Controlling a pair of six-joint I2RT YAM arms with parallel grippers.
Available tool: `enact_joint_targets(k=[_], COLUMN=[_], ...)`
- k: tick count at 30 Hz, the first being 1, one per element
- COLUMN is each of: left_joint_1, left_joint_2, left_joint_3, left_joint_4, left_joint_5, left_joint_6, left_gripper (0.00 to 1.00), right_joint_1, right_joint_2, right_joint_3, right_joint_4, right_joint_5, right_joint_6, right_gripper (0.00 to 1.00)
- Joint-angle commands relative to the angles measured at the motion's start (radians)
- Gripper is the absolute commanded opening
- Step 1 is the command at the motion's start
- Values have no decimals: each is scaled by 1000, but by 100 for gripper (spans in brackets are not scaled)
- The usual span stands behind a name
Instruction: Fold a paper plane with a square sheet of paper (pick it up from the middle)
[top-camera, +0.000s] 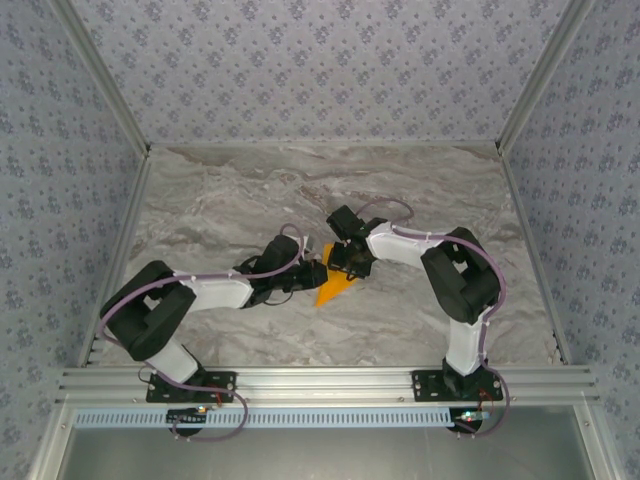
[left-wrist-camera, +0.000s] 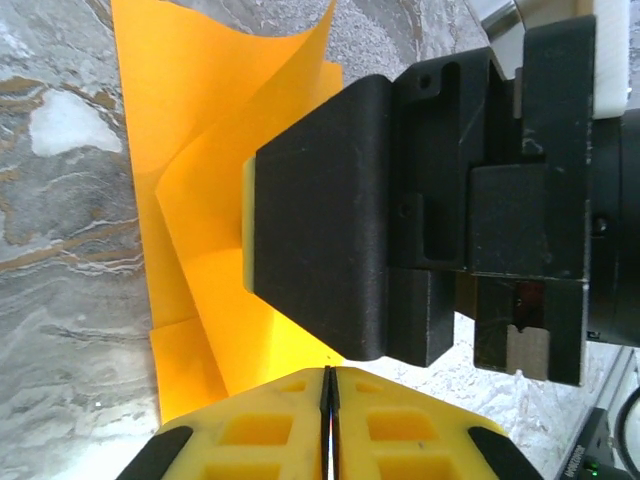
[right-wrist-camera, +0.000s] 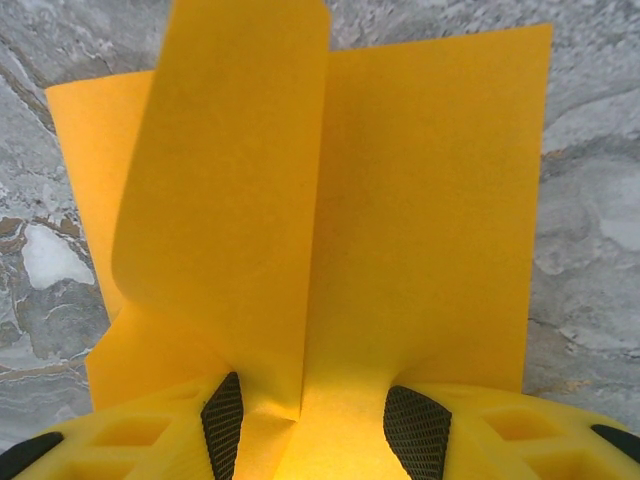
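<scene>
At the near edge of the table (top-camera: 220, 190), the two arms rise from their bases and bend inward, so that both grippers meet a little nearer than the table's middle.

The left gripper (left-wrist-camera: 328, 390) reaches in from the left. Its yellow fingers are pressed together with just a thin dark line between them. Their tips are a little above the table at the left edge of the paper (right-wrist-camera: 420, 200), but the pictures cannot tell whether that edge is pinched in the line.

The right gripper (right-wrist-camera: 318, 430) comes in from the right and tips downward over the paper, just beside the left gripper. Its jaws stand apart, one black pad on each side, and the paper runs through the gap between them; they are not clamped on it.

The paper lies on the table under and between the two grippers. From above, an orange point of it sticks out toward the near edge, below the right gripper. In the right wrist view most of it lies flat on the marble, while one flap on the left stands up and curls over, rising from a crease that starts between the fingers. In the left wrist view the same flap curves upward beside the right gripper's black finger.

Beyond the grippers the marble table runs to its far edge and the patterned walls.
</scene>
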Motion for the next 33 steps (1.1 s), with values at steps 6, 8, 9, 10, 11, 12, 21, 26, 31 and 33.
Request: enact_joint_targets(k=[6,8,9,10,11,12,21,26,31,33], left_joint_1=[2,2,3,2,3,2,3,3,3,2], left_joint_2=[65,74,76,79,82,83,114,120,119,119], left_joint_3=[9,11,13,14,17,18,30,34,35,35], left_joint_4=[39,30,19,6,-7,-20,-59,-68,-86,-93], left_joint_5=[66,58,51,39,31,20,-9,-16,-33,-37], left_joint_6=[-9,-11,-10,-9,-9,-8,-8,-6,-4,-5], left_gripper=[11,11,11,10,10,10,9,9,8,8], right_joint_1=[-2,-2,-2,-3,-2,-2,-4,-4,-4,-4], right_joint_2=[225,225,225,225,225,225,226,229,232,233], right_joint_3=[-110,-111,-112,-111,-113,-114,-115,-116,-115,-115], right_joint_4=[-31,-30,-30,-31,-30,-31,-31,-31,-30,-30], right_joint_5=[65,65,66,66,67,67,66,66,66,66], right_joint_6=[0,-1,-1,0,0,1,0,0,0,0], right_gripper=[53,53,53,53,53,53,53,53,53,53])
